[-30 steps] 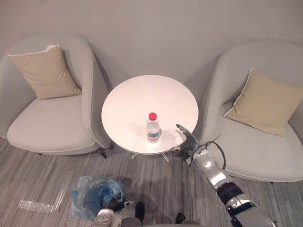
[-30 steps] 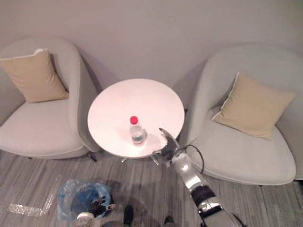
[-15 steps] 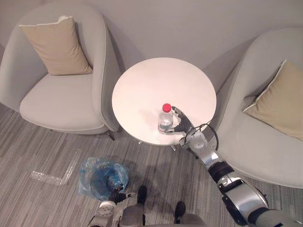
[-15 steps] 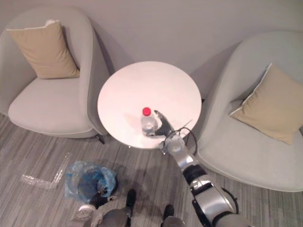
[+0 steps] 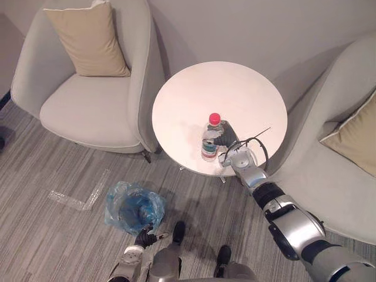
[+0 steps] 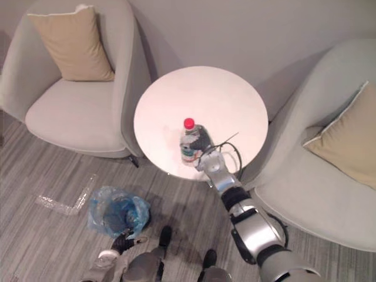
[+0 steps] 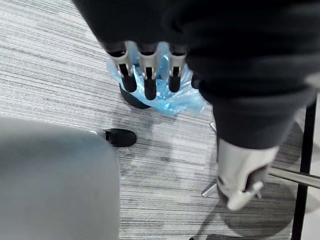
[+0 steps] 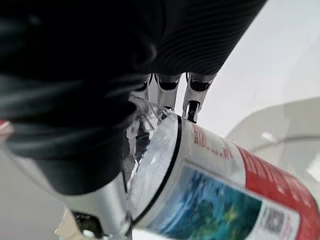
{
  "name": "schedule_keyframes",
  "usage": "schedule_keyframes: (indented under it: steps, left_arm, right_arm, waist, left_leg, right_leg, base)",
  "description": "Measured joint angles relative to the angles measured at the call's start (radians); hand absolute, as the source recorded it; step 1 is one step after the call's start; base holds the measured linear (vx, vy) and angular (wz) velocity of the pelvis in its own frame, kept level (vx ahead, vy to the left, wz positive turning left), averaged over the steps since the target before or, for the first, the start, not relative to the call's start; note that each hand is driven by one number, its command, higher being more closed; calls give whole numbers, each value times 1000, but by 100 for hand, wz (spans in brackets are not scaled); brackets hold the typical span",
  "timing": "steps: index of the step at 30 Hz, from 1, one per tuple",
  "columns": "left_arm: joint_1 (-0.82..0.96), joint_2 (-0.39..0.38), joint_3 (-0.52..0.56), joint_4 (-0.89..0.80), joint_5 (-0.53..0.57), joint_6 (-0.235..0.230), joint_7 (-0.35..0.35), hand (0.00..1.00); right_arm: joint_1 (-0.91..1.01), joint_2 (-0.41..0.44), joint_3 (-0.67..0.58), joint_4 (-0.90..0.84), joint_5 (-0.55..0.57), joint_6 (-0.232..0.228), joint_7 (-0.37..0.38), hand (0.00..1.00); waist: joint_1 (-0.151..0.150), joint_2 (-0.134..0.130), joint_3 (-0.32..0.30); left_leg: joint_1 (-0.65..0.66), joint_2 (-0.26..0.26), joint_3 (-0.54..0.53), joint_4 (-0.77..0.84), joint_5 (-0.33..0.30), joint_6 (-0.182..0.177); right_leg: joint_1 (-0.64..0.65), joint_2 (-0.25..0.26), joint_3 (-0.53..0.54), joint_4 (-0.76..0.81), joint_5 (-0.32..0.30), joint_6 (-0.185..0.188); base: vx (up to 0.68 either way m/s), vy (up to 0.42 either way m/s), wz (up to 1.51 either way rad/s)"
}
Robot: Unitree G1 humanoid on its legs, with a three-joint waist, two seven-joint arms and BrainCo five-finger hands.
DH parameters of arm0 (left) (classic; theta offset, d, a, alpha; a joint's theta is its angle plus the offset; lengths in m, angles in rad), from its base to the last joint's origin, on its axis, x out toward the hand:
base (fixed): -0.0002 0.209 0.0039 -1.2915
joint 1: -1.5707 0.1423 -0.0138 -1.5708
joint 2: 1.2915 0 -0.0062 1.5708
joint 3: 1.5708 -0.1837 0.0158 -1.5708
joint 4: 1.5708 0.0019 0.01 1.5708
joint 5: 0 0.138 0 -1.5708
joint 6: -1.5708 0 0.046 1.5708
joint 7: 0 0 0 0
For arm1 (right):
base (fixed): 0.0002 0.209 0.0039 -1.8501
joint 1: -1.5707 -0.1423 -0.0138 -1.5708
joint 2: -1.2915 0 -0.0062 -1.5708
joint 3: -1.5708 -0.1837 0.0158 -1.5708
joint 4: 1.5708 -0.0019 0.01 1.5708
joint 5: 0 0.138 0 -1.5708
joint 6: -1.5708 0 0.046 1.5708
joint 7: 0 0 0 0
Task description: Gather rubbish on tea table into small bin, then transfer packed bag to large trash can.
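The right hand (image 5: 227, 136) now curls around the bottle (image 5: 208, 151) at the table's (image 5: 235, 94) 6 o'clock edge; before, it sat beside it. The left hand (image 7: 145, 75) hangs by the bin (image 5: 132, 207), fingers straight.

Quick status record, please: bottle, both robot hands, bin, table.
bottle: upright near the tea table's front edge, red cap on
right robot hand: fingers curled round the bottle
left robot hand: fingers relaxed, holding nothing, low near the small bin
small bin: on the floor, lined with a blue bag
tea table: round, white, carries the bottle
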Motion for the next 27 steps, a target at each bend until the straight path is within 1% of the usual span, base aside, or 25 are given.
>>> schedule_keyframes:
  steps: [3,7,9,10,13,14,16,20,21,22,24,25,26,27]
  left_arm:
    - [-2,2,0,-3,1,2,0,0]
    - [-4,3,0,-2,6,12,-1,0]
    - [-4,5,0,-1,23,14,-2,0]
    - [-4,6,0,0,24,15,-2,0]
    - [-3,9,0,12,43,19,-2,0]
    - [-3,12,0,20,44,21,-3,0]
    - [-3,15,-1,33,44,27,-3,0]
    - [4,19,-19,69,43,29,-5,0]
    - [7,22,-33,74,43,29,-5,0]
    - [11,22,-36,79,43,29,-7,0]
    - [15,22,-42,88,43,29,-14,0]
    - [15,22,-46,89,43,29,-20,0]
    - [15,22,-62,96,41,29,-26,0]
    - [13,22,-77,95,41,27,-26,0]
  right_arm:
    - [27,-4,6,-40,-1,1,13,100]
    - [140,-16,24,-210,-5,-1,42,100]
    - [230,-24,33,-321,-11,-6,67,100]
    - [258,-25,35,-343,-12,-11,76,100]
    - [393,-40,40,-467,-12,-14,113,100]
    - [437,-40,40,-511,-11,-15,129,100]
    - [504,-43,35,-571,-10,-20,142,100]
    - [644,-41,4,-686,2,-25,180,100]
    - [673,-43,-1,-717,3,-29,190,100]
    - [694,-44,-1,-736,2,-36,199,100]
    - [729,-41,-3,-762,3,-48,211,100]
    - [740,-40,-5,-767,3,-50,214,100]
    - [765,-38,-12,-780,23,-51,220,100]
    - [785,-33,-22,-791,41,-51,224,100]
  waist:
    - [-2,-1,7]
    - [-10,-3,7]
    - [-22,-6,5]
    - [-24,-8,4]
    - [-45,-15,-1]
    - [-58,-19,-3]
    - [-72,-24,-6]
    - [-82,-33,-67]
    - [-87,-35,-75]
    - [-98,-35,-82]
    - [-114,-34,-91]
    - [-115,-34,-92]
    - [-119,-34,-92]
    - [-119,-37,-94]
  left_leg:
    - [1,0,1,0,1,1]
    - [10,0,12,0,1,1]
    - [16,0,26,0,1,1]
    - [20,0,34,0,1,2]
    - [44,2,60,0,-4,6]
    - [49,4,74,0,-5,7]
    - [63,9,101,0,-10,10]
    - [73,20,174,0,-26,12]
    - [85,21,192,1,-30,11]
    - [95,22,207,1,-35,13]
    - [115,22,229,1,-40,16]
    - [120,22,231,1,-41,16]
    - [128,21,232,1,-42,15]
    - [127,16,226,10,-45,18]
  right_leg:
    - [0,-3,1,1,0,0]
    - [4,-7,18,1,0,1]
    - [5,-9,29,1,0,1]
    - [6,-9,34,1,1,2]
    - [18,-10,63,1,1,3]
    - [16,-9,80,1,3,5]
    - [15,-5,109,1,6,9]
    - [-15,3,190,0,21,12]
    - [-16,5,214,0,26,12]
    - [-15,6,232,1,28,12]
    - [-17,6,251,19,27,13]
    - [-17,6,255,25,26,15]
    - [-25,4,260,58,11,21]
    - [-47,-3,263,118,-18,27]
  base:
    - [-27,2,0]
    - [-13,4,-8]
    - [-20,10,-13]
    - [-22,9,-19]
    - [-37,9,-24]
    - [-55,8,-38]
    - [-70,7,-45]
    - [-37,9,-59]
    - [-10,16,-60]
    - [-15,20,-55]
    - [-15,13,-38]
    - [-26,2,-24]
    - [-47,-9,-3]
    - [-61,-12,10]
